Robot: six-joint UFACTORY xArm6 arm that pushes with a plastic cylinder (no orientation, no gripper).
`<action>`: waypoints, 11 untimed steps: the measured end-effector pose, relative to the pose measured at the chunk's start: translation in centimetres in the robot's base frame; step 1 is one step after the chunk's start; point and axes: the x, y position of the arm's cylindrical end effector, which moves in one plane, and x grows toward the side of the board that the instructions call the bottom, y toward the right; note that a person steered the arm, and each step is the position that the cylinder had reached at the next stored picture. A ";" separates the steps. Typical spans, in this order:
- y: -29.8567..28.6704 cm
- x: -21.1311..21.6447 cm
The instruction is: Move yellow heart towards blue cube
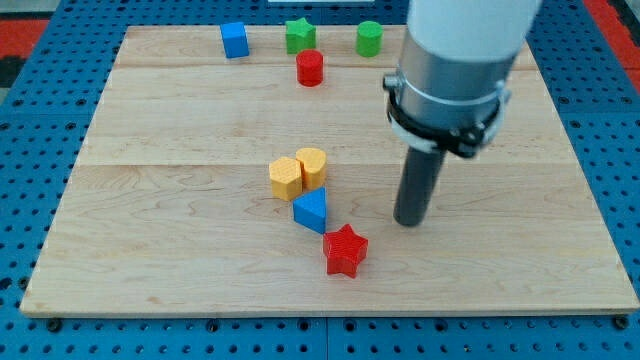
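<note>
The counter is pale, smooth wood with visible grain and plank seams. The yellow heart and blue cube look like matt plastic. The rod is dark and matt under a grey metallic collar.

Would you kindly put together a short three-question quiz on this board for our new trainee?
1. True or false: my tip touches the yellow heart.
2. Which block sits nearest the blue cube? A) green star B) red star C) blue triangle
3. Fill in: the yellow heart rests against the yellow ____ on its left in the view.

Key: 1 false, the tip stands apart, to the view's right of it; 2 A; 3 hexagon.
</note>
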 end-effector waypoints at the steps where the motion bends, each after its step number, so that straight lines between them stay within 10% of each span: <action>1: -1.5 -2.3; 11: -16.3 -12.9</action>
